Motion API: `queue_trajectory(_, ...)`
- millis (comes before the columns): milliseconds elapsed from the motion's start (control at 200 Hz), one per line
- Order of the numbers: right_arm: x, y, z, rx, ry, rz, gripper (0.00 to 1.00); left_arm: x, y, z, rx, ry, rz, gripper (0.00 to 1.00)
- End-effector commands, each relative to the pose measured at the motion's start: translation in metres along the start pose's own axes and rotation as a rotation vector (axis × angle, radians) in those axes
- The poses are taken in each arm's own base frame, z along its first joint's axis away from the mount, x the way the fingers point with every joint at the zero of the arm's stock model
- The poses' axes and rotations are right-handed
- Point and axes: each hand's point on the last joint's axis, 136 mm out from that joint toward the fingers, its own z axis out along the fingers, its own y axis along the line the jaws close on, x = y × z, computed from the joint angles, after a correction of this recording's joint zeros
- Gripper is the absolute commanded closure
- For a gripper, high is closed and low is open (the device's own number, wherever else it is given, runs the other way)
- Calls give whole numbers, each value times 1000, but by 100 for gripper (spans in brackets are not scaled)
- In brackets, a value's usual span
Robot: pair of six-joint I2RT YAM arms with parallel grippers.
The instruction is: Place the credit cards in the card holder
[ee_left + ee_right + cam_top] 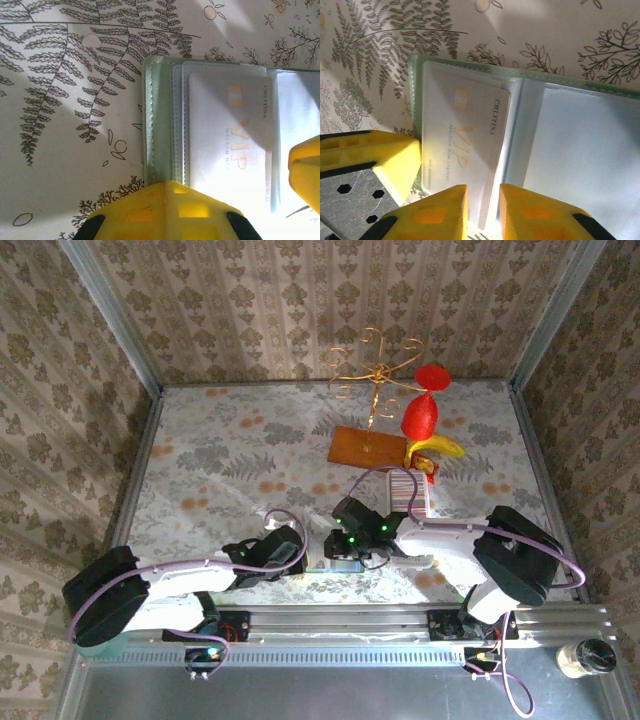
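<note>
Firstly, left wrist: left claw (165,202) pressed together, set over the green edge of the open card holder (149,125); one credit card (230,145) lies on its pocket side. Right wrist: right claw (482,210) narrowly spread, astride the card's protruding corner; no clamp evident. Top: holder sits on the bench (220,470) just ahead of the arm bases. Card likely thin, stiff, slick: nudge its short edge. Holder soft, wants pinning.

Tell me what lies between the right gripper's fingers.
The near end of the card lies there, over the open card holder, seen in the right wrist view.
</note>
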Motion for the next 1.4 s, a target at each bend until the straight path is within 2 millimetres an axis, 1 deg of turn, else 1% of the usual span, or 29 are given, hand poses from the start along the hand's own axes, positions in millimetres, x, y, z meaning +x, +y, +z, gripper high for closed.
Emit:
queue_trajectory(0, -9, 10, -18, -4, -83, -72, 77, 7, 9, 0, -35, 17, -7, 98)
queue_trajectory(80, -8, 9, -29, 16, -113, -100, 77, 8, 8, -1, -38, 21, -2, 98)
queue_trajectory(115, -6, 5, -34, 41, -126, -101, 77, 7, 9, -1, -44, 20, 1, 98)
queue_trajectory(155, -4, -6, -38, 100, -140, -86, 80, 7, 10, -2, -47, 18, 2, 98)
queue_trajectory(170, -7, -6, -46, 102, -162, -74, 82, 7, 10, -2, -47, 16, 1, 98)
queue_trajectory(240, -6, -23, -58, 176, -193, -32, 85, 7, 10, -1, -48, 13, 3, 98)
queue_trajectory(300, -5, -34, -66, 209, -220, 1, 85, 6, 10, -1, -46, 9, 2, 98)
queue_trajectory(435, -2, -50, -76, 218, -271, 60, 82, 7, 12, -1, -46, 6, -7, 98)
queue_trajectory(530, 3, -58, -73, 224, -263, 74, 80, 8, 12, -1, -45, 7, -6, 98)
queue_trajectory(580, 5, -59, -70, 225, -252, 73, 79, 8, 12, -1, -45, 7, -7, 98)
queue_trajectory(665, 6, -56, -66, 220, -238, 64, 79, 9, 12, -1, -47, 6, -8, 98)
queue_trajectory(790, 1, -51, -62, 222, -241, 51, 78, 9, 12, -1, -47, 6, -11, 98)
queue_trajectory(965, -3, -46, -56, 227, -240, 41, 74, 10, 13, -1, -51, 5, -15, 98)
queue_trajectory(1190, -5, -46, -55, 235, -247, 38, 71, 10, 14, -1, -52, 3, -17, 98)
queue_trajectory(1395, -4, -44, -49, 228, -229, 40, 68, 10, 13, 1, -52, 6, -14, 98)
